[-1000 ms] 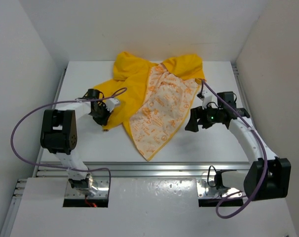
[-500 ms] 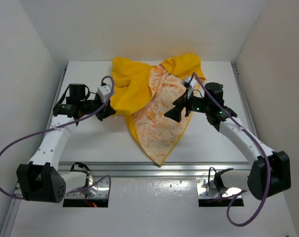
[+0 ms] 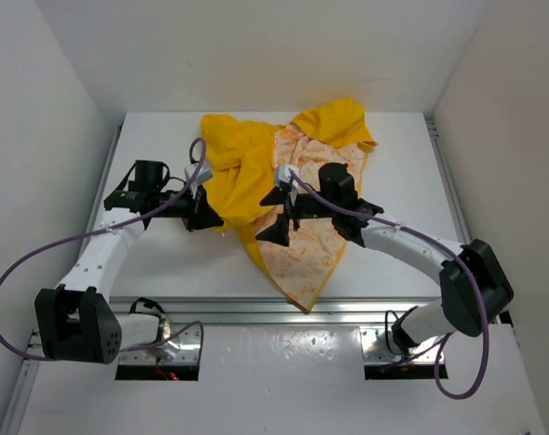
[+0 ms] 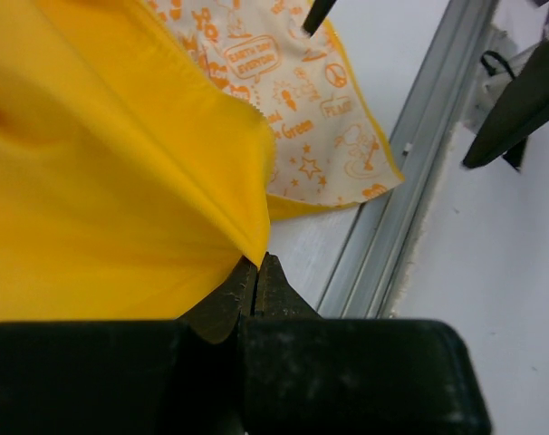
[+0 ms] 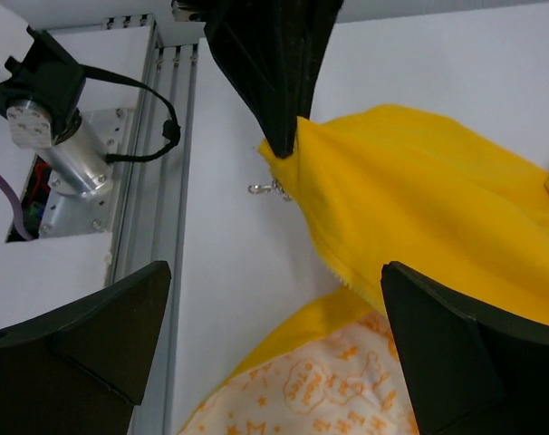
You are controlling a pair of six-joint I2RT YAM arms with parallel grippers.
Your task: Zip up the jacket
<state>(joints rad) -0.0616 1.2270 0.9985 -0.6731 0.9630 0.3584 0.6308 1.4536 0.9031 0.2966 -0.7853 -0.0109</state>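
The yellow jacket point(image 3: 238, 168) lies crumpled at the middle back of the table, its white, orange-printed lining point(image 3: 311, 240) spread open toward the front. My left gripper point(image 3: 213, 220) is shut on a corner of the yellow front edge point(image 4: 247, 227), at the jacket's left side. My right gripper point(image 3: 274, 216) is open wide and empty, hovering over the lining's left edge, facing the left gripper. In the right wrist view the right gripper point(image 5: 274, 267) frames the left gripper's fingers point(image 5: 274, 82) pinching the yellow fabric point(image 5: 438, 217). A small metal zipper pull point(image 5: 270, 188) hangs just below that pinch.
A white table point(image 3: 166, 263) is enclosed by white walls on three sides. An aluminium rail point(image 3: 284, 308) runs along its front edge, with the arm bases and cables beyond it. The right gripper's fingers point(image 4: 519, 100) show in the left wrist view.
My left arm swung out and carried the yellow edge rightward toward the middle. My right arm swept left from the table's right side across the lining and now faces the left gripper.
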